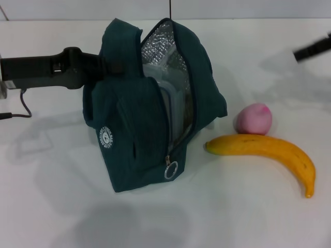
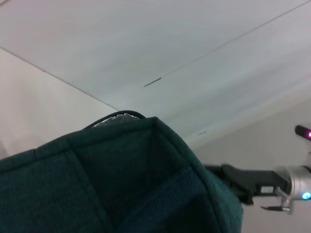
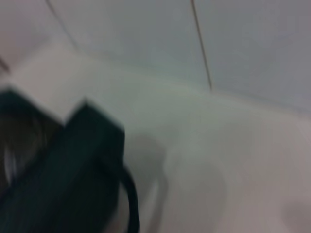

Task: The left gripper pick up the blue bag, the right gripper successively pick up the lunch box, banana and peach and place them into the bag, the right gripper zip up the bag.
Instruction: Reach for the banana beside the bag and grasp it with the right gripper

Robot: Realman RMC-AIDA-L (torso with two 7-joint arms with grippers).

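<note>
Jaws: those of the left gripper (image 1: 106, 66) are hidden in the fabric of the blue bag (image 1: 139, 129), and those of the right gripper (image 1: 313, 49) are not readable, so I cannot tell their state.

The bag stands at the centre with its mouth unzipped, and the lunch box (image 1: 173, 106) shows inside it. The banana (image 1: 269, 152) lies at 4 o'clock from the bag and the peach (image 1: 253, 119) at 3 o'clock, touching it. The right gripper hangs at 2 o'clock, well apart from both. It should probably descend over the middle of the banana and grasp across the curve, while the left arm keeps the mouth wide.
</note>
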